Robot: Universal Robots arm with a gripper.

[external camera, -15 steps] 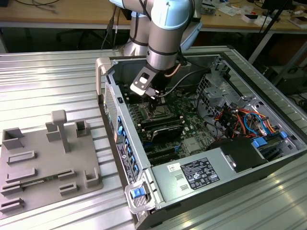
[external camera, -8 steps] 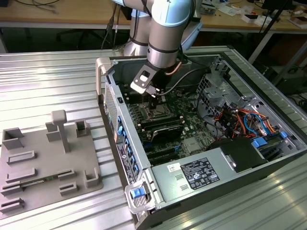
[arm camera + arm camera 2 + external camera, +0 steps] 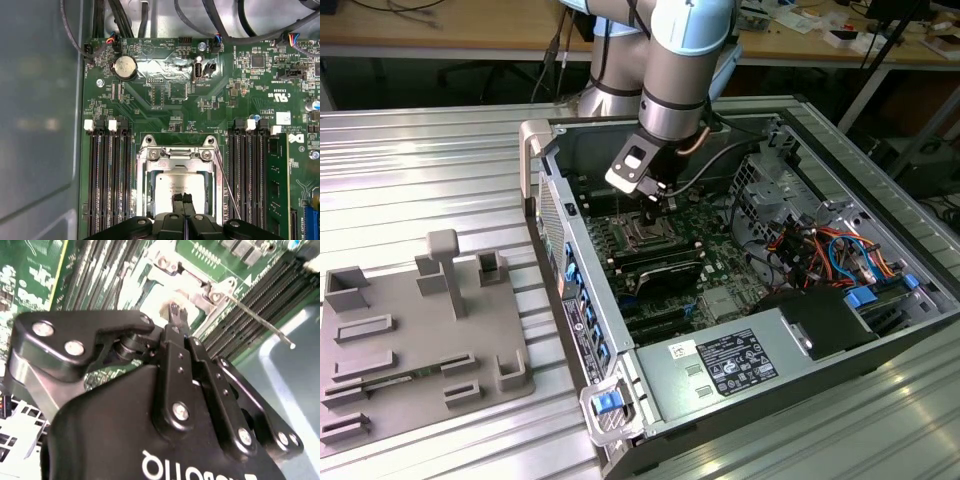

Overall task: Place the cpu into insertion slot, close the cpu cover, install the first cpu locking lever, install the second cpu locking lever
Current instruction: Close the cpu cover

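Tool (image 3: 183, 198) clenched, fingertips pressed together, nothing gripped. Tips poised directly over the cpu (image 3: 177, 182), which lies seated in the insertion slot (image 3: 148, 192); contact undetermined. Locking lever (image 3: 226, 187) stands just beside.

With the cpu (image 3: 180, 184) as dial centre and the jaws at six o'clock: lying flat in the insertion slot (image 3: 148, 172), silver face up, ringed by bright metal framing. Black jaws pressed together, tips over the cpu's near edge; contact impossible to tell. Thin locking lever (image 3: 227, 185) near four o'clock, slanting off the frame. Long black memory slots (image 3: 107, 175) at nine and three o'clock. Round coin cell (image 3: 125, 67) at eleven o'clock on the green motherboard (image 3: 165, 107).
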